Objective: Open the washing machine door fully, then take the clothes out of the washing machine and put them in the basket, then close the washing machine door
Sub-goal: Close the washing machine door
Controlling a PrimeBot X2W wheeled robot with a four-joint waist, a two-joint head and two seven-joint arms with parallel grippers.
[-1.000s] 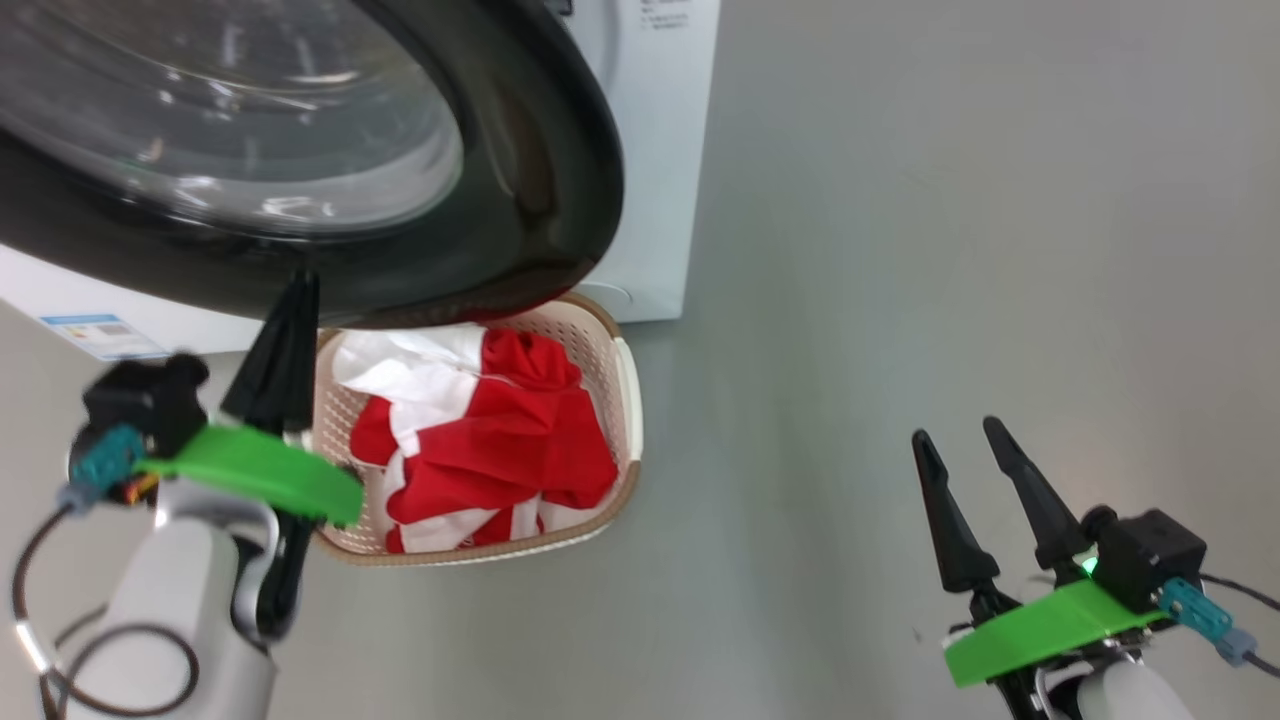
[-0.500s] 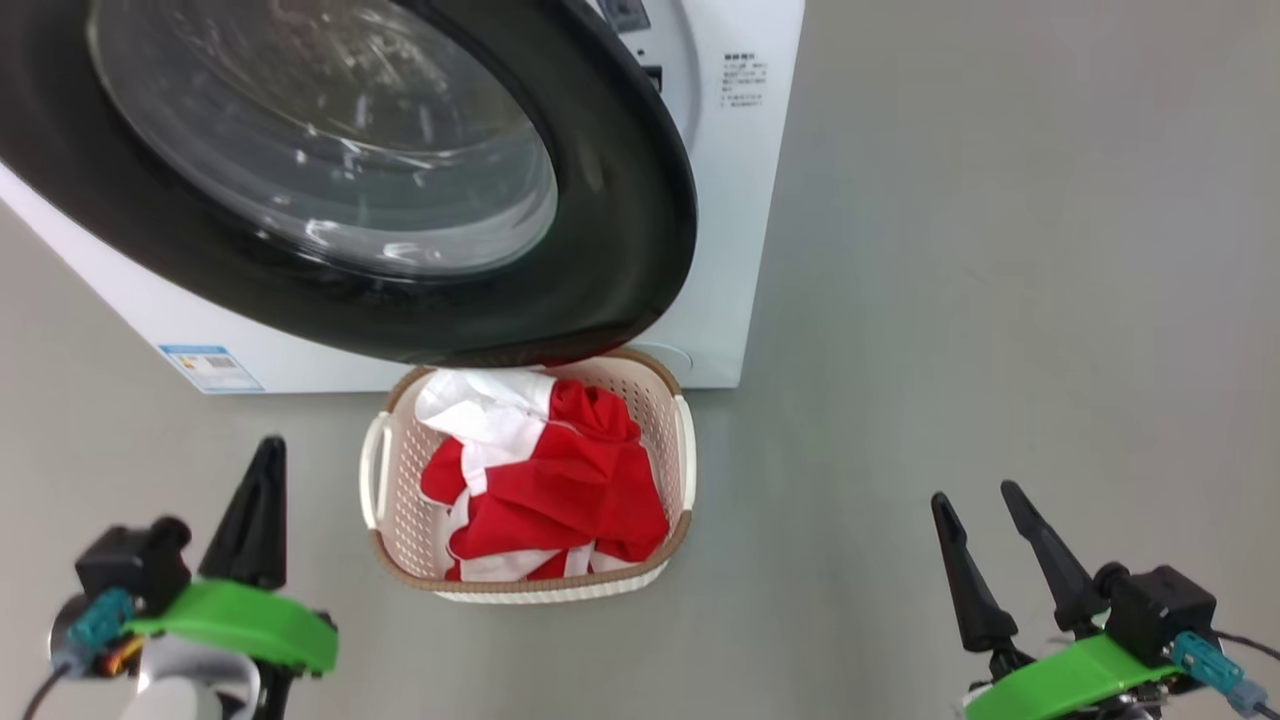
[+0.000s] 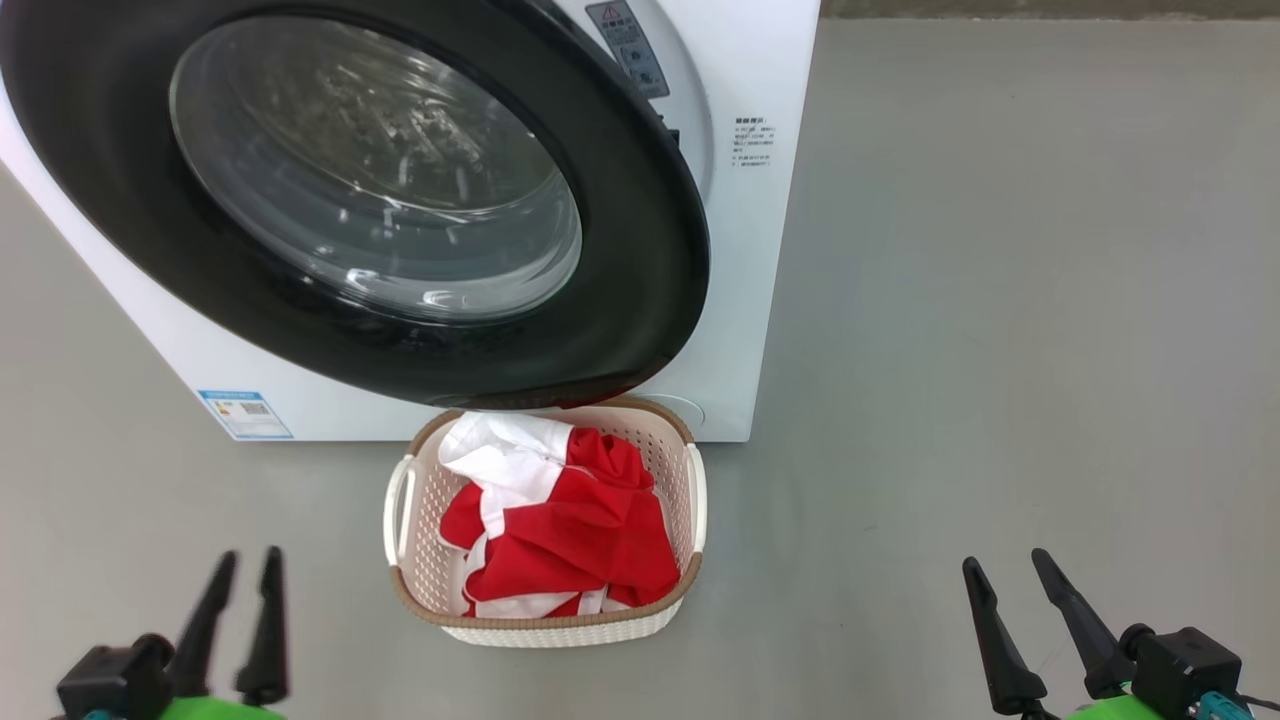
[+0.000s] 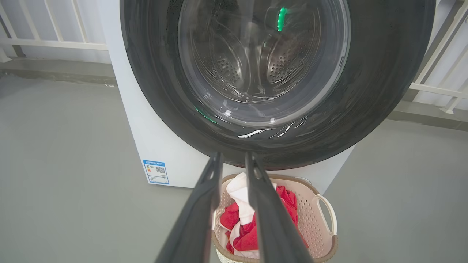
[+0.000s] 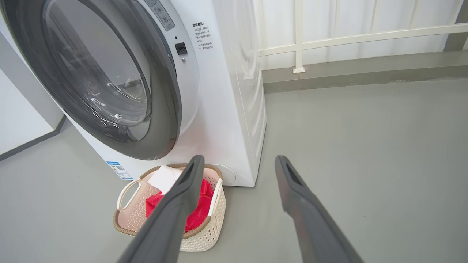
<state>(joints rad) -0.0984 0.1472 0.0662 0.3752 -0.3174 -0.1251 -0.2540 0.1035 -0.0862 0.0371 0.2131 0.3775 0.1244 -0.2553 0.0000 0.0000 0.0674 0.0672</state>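
The washing machine door (image 3: 640, 260) is seen standing ajar, out from the front of the white washing machine (image 3: 760, 300), its glossy black rim ringing the clear glass bowl; in the right wrist view it is not shut, the latch slot showing uncovered beside its edge. Perforated steel drum walls are made out through the glass in the left wrist view. A small blue label (image 3: 245, 413) is stuck on the lower left corner of the machine's front.

The cream perforated basket (image 3: 540, 622) is placed on the grey floor (image 3: 1000, 300) just in front of the machine, its far end tucked under the lower edge of the door. The clothes (image 3: 580, 530) are piled inside it, red fabric with a white panel at the far left.

The left gripper (image 3: 250, 560) is held low at the near left, well apart from the basket. Its two dark fingers are parted by a narrow gap and nothing is gripped between them. The right gripper (image 3: 1004, 560) is held at the near right above bare floor. Its fingers are spread wide and nothing is held. A white railing (image 5: 299, 36) is seen along the far wall to the right of the machine.
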